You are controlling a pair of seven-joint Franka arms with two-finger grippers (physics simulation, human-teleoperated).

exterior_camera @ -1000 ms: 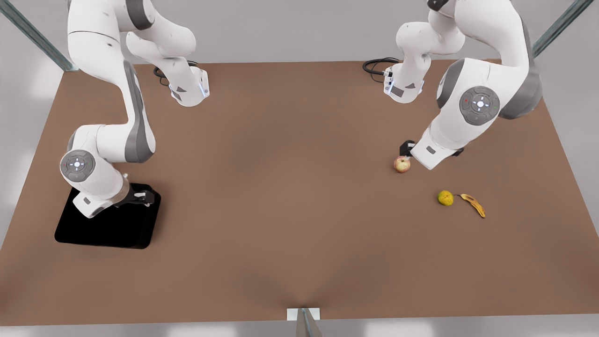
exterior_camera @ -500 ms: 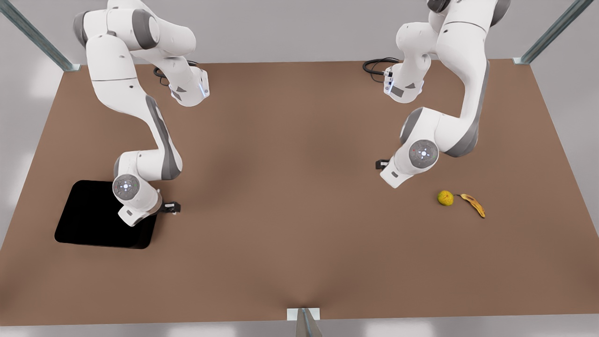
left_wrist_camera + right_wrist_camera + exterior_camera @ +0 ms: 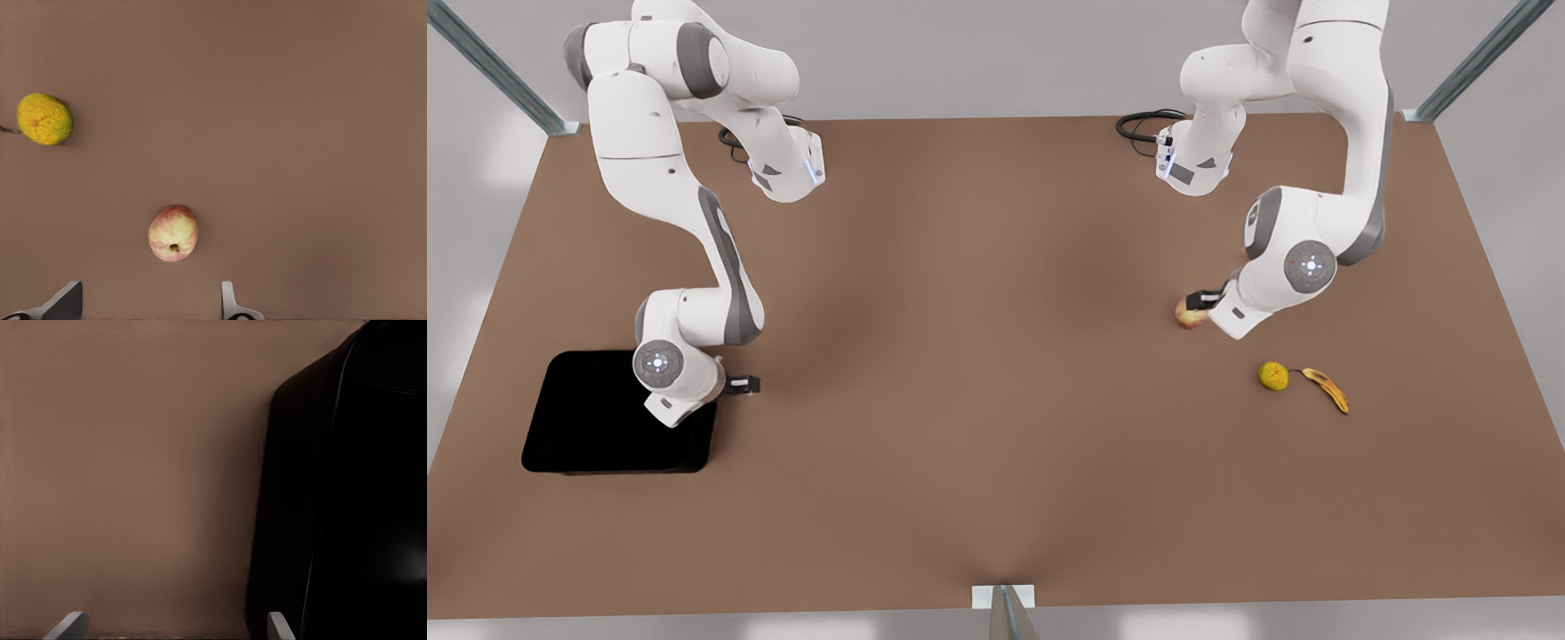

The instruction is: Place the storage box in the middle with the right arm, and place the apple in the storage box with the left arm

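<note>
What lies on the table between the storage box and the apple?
Nothing: in the front view, only bare brown table separates the storage box from the apple; the right gripper hangs beside the box's edge.

apple [image 3: 1185, 314] half hidden behind left gripper [image 3: 1204, 300] (front view)

Storage box [image 3: 596, 427]: matte black, shallow, rounded corners, flat on the front view's left. Apple [image 3: 1188, 314]: red-yellow, right of the middle, stem end visible.
</note>
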